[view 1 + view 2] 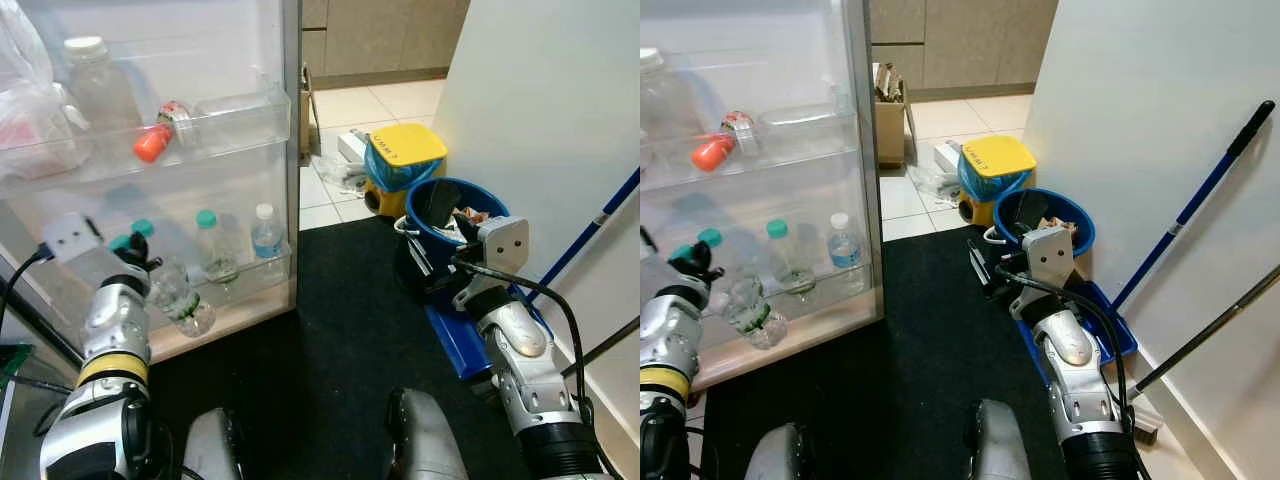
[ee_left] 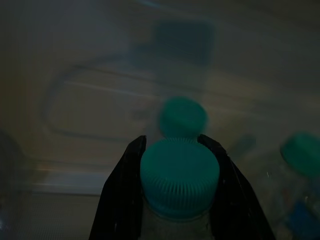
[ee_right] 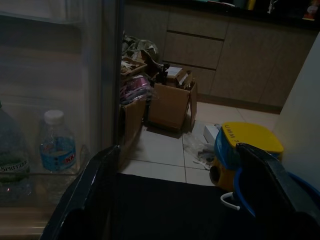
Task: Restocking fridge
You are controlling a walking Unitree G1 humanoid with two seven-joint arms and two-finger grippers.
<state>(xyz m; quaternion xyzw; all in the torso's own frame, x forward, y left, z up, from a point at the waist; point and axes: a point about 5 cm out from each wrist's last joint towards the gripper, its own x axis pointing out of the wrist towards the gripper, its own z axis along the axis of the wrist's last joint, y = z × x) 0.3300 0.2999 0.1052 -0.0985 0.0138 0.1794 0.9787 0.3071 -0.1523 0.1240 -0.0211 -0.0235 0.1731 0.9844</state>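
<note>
Right now I have the left gripper (image 2: 178, 150) clamped on a clear plastic bottle (image 1: 183, 298) just under its green cap (image 2: 179, 176); in the left wrist view the two black fingers (image 2: 122, 195) press against either side of the neck. From the head camera, that bottle hangs tilted in front of the lower shelf (image 1: 235, 285) of the open fridge door (image 1: 200, 200), its base towards the door's bottom edge.

On that lower shelf I see another green-capped bottle (image 1: 212, 250) standing upright, and just beside it, nearer the door's outer edge, a smaller water bottle with a white cap and blue label (image 1: 266, 238). On the upper door shelf (image 1: 150, 140) a bottle with an orange cap (image 1: 162, 132) lies on its side, with a large clear jar (image 1: 98, 85) standing to the left of it.

My right gripper (image 3: 180, 195) hangs idle over the black mat (image 1: 340, 330), its fingers spread well apart in the right wrist view. Beside that arm sits a blue bucket (image 1: 450, 205), with a yellow-lidded bin (image 1: 405, 150) just behind it on the tiled floor (image 1: 350, 105). A blue-handled mop (image 1: 1200, 195) leans against the white wall (image 1: 1140, 100). Cardboard boxes (image 3: 172, 97) sit further back, by the cabinets (image 3: 225, 55).
</note>
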